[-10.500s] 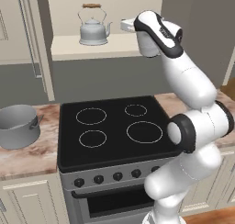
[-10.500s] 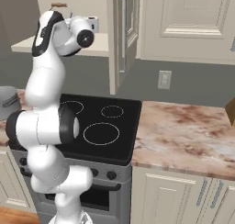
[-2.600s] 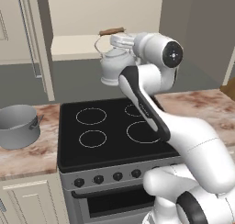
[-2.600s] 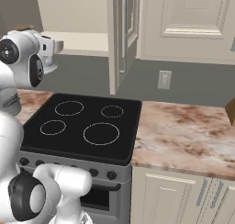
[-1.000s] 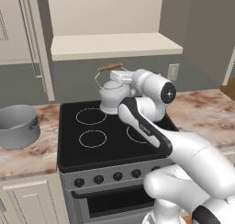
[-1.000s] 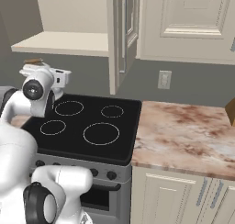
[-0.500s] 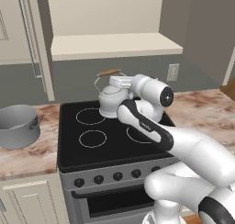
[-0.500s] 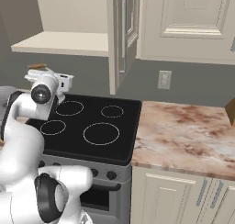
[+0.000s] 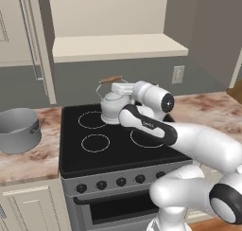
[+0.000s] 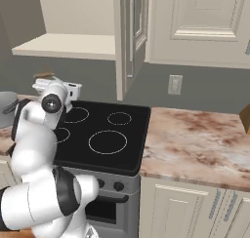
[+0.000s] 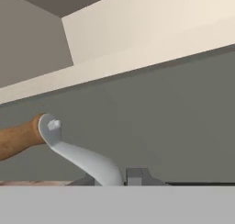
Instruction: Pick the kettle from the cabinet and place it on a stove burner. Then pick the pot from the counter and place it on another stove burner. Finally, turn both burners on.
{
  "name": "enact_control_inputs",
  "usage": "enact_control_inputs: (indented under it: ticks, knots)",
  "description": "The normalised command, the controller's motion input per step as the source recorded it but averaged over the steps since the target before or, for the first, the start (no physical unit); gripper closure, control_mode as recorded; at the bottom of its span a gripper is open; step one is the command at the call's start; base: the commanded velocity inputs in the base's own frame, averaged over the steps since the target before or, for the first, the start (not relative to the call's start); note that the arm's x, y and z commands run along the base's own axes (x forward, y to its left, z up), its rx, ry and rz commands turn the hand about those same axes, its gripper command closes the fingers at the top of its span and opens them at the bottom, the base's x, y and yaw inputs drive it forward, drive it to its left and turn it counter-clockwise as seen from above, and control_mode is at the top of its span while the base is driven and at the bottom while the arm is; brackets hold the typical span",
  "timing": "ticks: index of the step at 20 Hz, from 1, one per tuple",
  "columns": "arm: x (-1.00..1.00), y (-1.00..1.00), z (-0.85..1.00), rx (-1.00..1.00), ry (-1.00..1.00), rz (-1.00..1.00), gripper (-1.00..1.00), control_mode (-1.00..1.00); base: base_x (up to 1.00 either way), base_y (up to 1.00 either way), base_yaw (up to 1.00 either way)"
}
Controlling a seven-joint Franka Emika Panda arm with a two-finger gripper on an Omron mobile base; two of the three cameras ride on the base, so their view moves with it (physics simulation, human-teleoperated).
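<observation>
Gripper [image 9: 124,88]: jaws nearly pressed together, pinching the kettle's thin wire handle on its right side, beside the lid; fingertips mostly hidden by the hand in the left base view.
Kettle [image 9: 112,108]: small, rounded, silvery-grey; arched wire handle with a brown wooden top [image 9: 110,79]; upright at the back of the stove [image 9: 118,149], over the rear burners, apparently resting on the glass or just above it, contact not clear.
Handle, hand view: wooden grip [image 11: 18,137] at left, grey wire arm [image 11: 85,161] curving down toward the fingertips.
Pot [image 9: 18,129]: wide, plain grey, cylindrical, small loop handle on its right side; standing on the counter [image 9: 28,161] left of the stove, well apart from the kettle.
Cabinet [image 9: 116,47]: flat beige shelf above the stove.
Burners: four white rings on black glass; front pair uncovered.
</observation>
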Motion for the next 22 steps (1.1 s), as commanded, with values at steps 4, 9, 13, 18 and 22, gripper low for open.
enact_control_inputs:
  ticks: [4,9,13,18,22]
  knots:
    - [0.34,0.00,-0.13,0.01,0.00,0.00,1.00,-1.00,0.00,0.00,0.00]
    - [0.33,0.00,-0.12,0.00,0.00,0.00,1.00,-1.00,0.00,0.00,0.00]
    - [0.31,0.00,-0.13,0.00,0.00,0.00,1.00,-1.00,0.00,0.00,0.00]
    - [0.31,0.02,-0.14,0.00,0.00,0.00,1.00,-1.00,0.00,0.00,0.00]
    - [0.33,0.12,-0.10,0.00,0.01,0.00,1.00,-1.00,0.00,0.00,0.00]
